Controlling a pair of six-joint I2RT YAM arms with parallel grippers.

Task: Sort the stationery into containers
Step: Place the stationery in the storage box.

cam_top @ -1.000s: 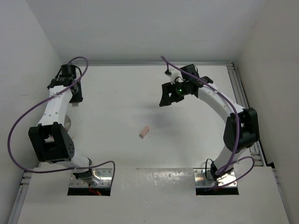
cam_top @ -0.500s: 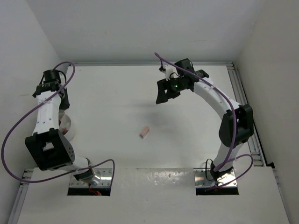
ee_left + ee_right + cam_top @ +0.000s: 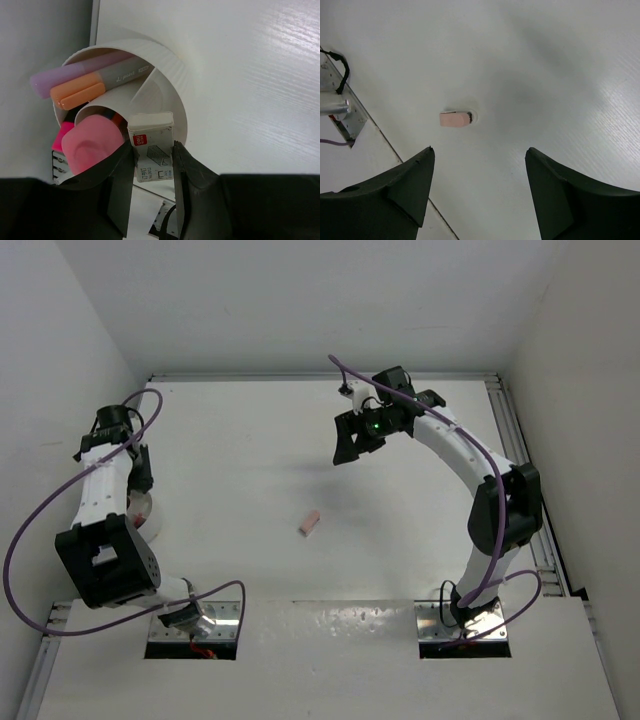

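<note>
Left end effector (image 3: 153, 149) first: both fingers are clamped on a small white box (image 3: 151, 131) with a red label and a staple drawing on its face, one finger pressing each side. The box is held upright at the near rim of the white tub (image 3: 167, 65), overlapping the rim from this angle; whether it touches the rim, I cannot tell. Inside the ribbed tub a curved divider splits the space. In the far compartment lies a lilac-capped highlighter (image 3: 65, 76) with one orange-capped marker (image 3: 80, 93) just beside it. In the nearer compartment sits a rounded pink piece (image 3: 92, 145), touching the box's left side from this angle, with a bright pink cap (image 3: 60, 138) poking out beside it. From above, the tub (image 3: 143, 508) sits close to the left edge of the tabletop (image 3: 250, 430), partly hidden by the left arm.

Over to the right end effector (image 3: 479, 150): fingers spread wide apart, nothing between them, hanging in the air above bare tabletop. Below it, and well apart from it, a pink eraser (image 3: 455, 119) lies flat and alone. From above, that eraser (image 3: 310, 522) lies near the middle of the tabletop, a little toward the near edge, while the right end effector (image 3: 347, 450) hangs farther toward the far edge.
</note>
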